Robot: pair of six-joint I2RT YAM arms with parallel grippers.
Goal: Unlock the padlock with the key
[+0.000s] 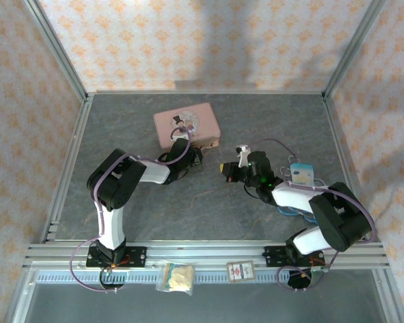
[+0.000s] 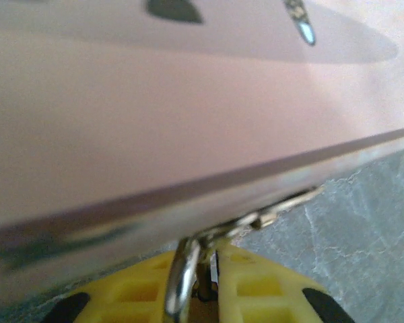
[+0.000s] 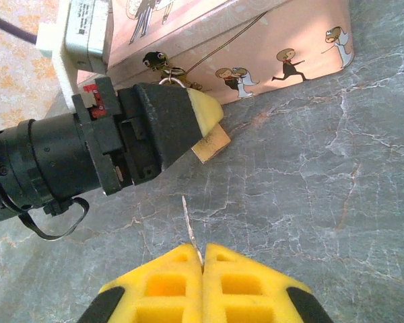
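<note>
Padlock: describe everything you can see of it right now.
The padlock is a tiny brass-gold block with a thin silvery shackle, metal by its look. The left tool is right at it with yellow pads slightly open, tilted, close to the side wall of the pink tin, low over the grey table. Whether the shackle is locked or hooks the tin's clasp is unclear.

Tin (image 1: 187, 126) sits back-centre on table (image 1: 121, 121), both grippers just before it.
Left gripper (image 1: 196, 157) against tin's near side, padlock (image 3: 212, 143) at its tips, just beside tin. Right gripper (image 1: 225, 168) to its right, apart, key (image 3: 188, 225) sticking out toward padlock. Plastic bag (image 1: 177, 276) and small packet (image 1: 241, 271) on front rail (image 1: 209, 254), between arm bases.
</note>
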